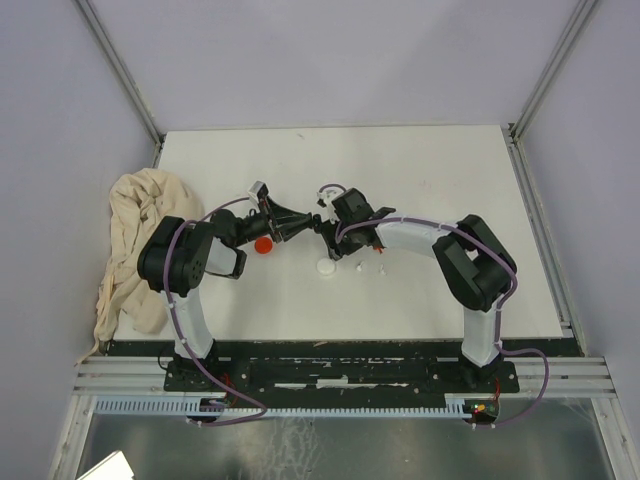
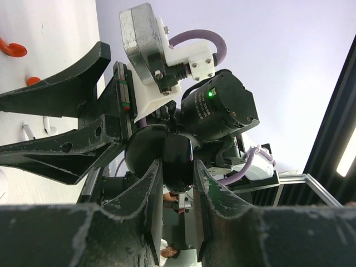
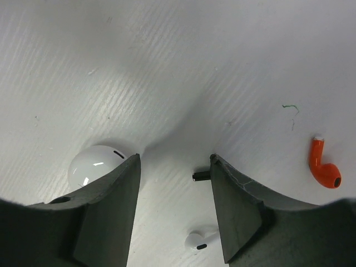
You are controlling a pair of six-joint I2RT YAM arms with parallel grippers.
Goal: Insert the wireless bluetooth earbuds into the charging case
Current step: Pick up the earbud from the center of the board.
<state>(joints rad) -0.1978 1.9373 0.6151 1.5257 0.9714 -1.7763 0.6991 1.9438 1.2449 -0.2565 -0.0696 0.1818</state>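
Left claw [image 2: 178, 168] clenches a glossy black case [image 2: 167, 147], lower centre. Right claw [image 3: 175, 161] hangs released over the tabletop [image 3: 167, 67]. Next it likely must pinch the black stem [image 3: 201, 176] just right of centre.

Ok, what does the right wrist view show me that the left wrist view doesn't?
Only the right wrist view: a white round disc beside one finger of the open right gripper, and a short black stem poking out at the other finger. Only the left wrist view: the left gripper shut on a black round piece, with the right arm's wrist motor close in front. Both: the white table with a red earbud and a white earbud lying loose on it.
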